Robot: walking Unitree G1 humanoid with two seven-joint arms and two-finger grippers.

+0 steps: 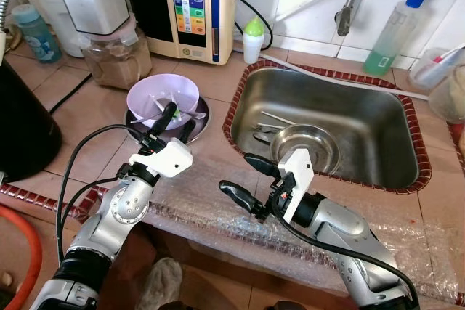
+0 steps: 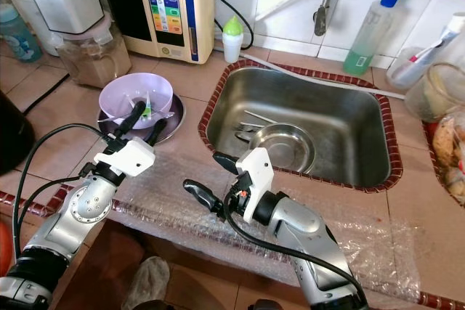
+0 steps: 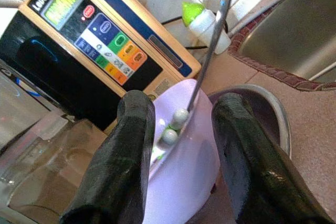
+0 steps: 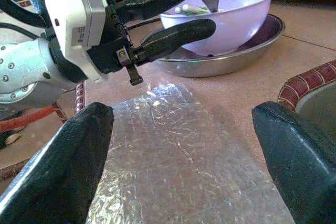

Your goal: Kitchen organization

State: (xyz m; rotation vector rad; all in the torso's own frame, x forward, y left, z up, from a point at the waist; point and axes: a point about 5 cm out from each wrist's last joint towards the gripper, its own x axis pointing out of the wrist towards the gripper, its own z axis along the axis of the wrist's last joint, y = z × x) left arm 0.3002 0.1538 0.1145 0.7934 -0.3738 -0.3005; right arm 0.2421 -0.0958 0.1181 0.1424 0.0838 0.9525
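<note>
Spoon handle (image 3: 210,45) rises from lilac bowl (image 1: 163,98) between left claw (image 1: 177,120) spread fingers; right claw (image 1: 247,177) gapes wide.

The left hand (image 2: 146,121), fingers apart, reaches the lilac bowl (image 2: 136,97); the right hand (image 2: 211,173) hovers beside the sink (image 2: 349,172).

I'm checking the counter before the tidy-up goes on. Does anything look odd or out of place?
A crinkled clear bubble-wrap sheet lies spread over the tiled counter's front edge, under both arms. The lavender plastic bowl sits tilted in a shallow steel dish. The left end effector is open at its rim.
</note>
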